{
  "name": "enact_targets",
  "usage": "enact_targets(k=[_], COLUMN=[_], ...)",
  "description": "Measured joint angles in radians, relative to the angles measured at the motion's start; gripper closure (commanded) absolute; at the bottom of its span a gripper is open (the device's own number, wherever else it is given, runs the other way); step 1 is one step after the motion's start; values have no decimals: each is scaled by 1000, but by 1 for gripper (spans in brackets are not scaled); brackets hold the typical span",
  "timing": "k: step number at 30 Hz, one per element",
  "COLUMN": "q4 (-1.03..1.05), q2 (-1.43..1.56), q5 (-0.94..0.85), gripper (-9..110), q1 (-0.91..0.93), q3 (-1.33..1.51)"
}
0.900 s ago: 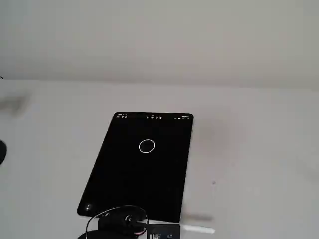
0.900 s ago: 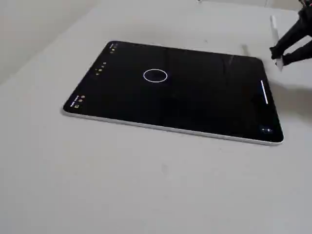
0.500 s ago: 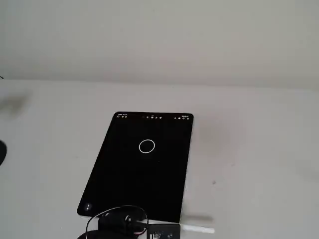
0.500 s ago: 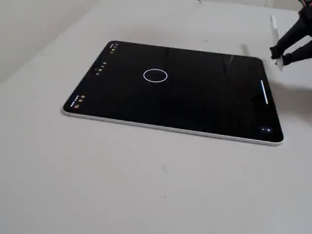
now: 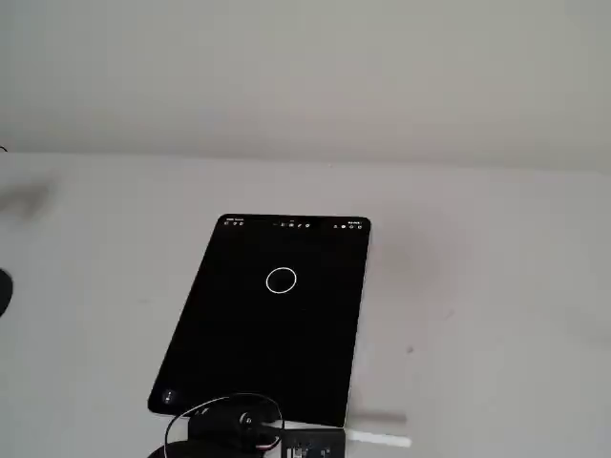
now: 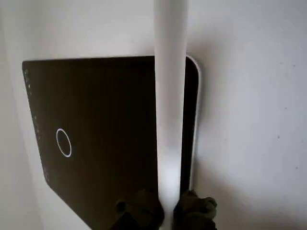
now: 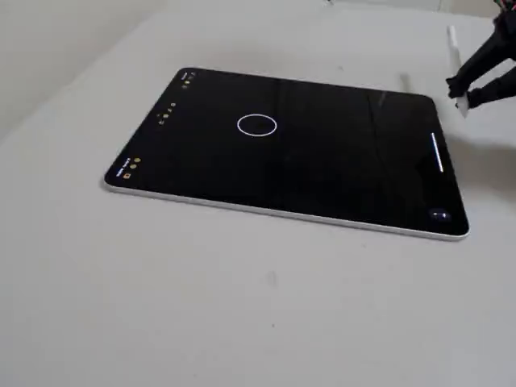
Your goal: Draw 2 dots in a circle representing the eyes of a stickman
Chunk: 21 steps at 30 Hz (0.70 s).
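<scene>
We see a tablet (image 5: 263, 324) lying flat on a pale table (image 5: 496, 286), its black screen showing one thin white circle (image 5: 281, 280) — the stickman's head and nothing else. In both fixed views the ring sits in the half of the screen nearer the row of small icons (image 7: 165, 114), and its inside is plain black; no dots show within it in any view. In the wrist view the circle (image 6: 63, 142) lies toward the left of the screen, well apart from the white stylus (image 6: 170, 110), which runs up the middle of the picture across the tablet's right part. The gripper (image 6: 165, 211) pinches that stylus at the bottom edge, dark fingers pressed against either side of it. In a fixed view the gripper (image 7: 461, 93) hangs beyond the tablet's far corner at the right, off the screen, with the stylus (image 7: 454, 48) pointing down just beside the tablet's edge.
</scene>
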Motion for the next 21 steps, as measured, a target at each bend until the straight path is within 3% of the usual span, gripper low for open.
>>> enact_targets(k=[13,21], q4=[-58,-397], q2=[2,0], q5=[-34,-449], gripper=[101,101], q1=[-2,-91], q3=[12,87])
